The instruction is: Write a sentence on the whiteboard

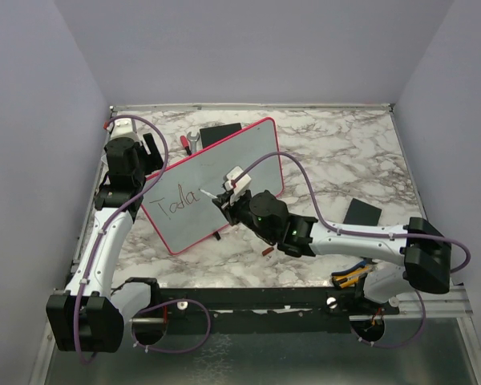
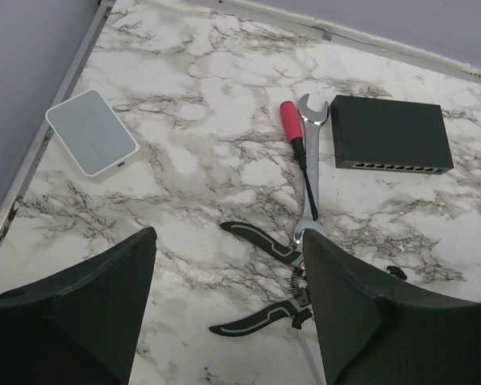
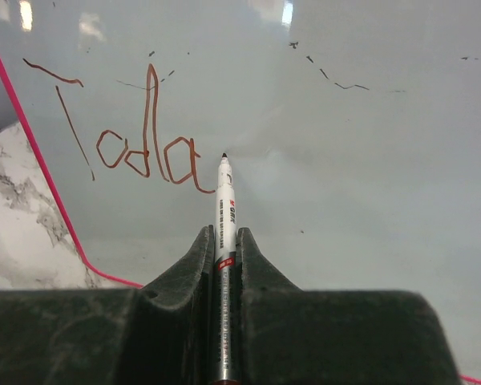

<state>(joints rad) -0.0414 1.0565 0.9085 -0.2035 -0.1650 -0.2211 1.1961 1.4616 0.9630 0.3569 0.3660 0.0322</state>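
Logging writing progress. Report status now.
Right gripper shut on marker, tip just past the last letter. Left gripper open, holding nothing. Whiteboard: sentence at "Toda", unfinished. Nothing in the marker's way.

The overhead view looks down from the near edge over the whole table (image 1: 345, 160). The left wrist view faces its far left corner, sharing the wrench (image 2: 313, 128) and probably the black box (image 2: 389, 128). The right wrist view sits close against the whiteboard (image 3: 345, 160).
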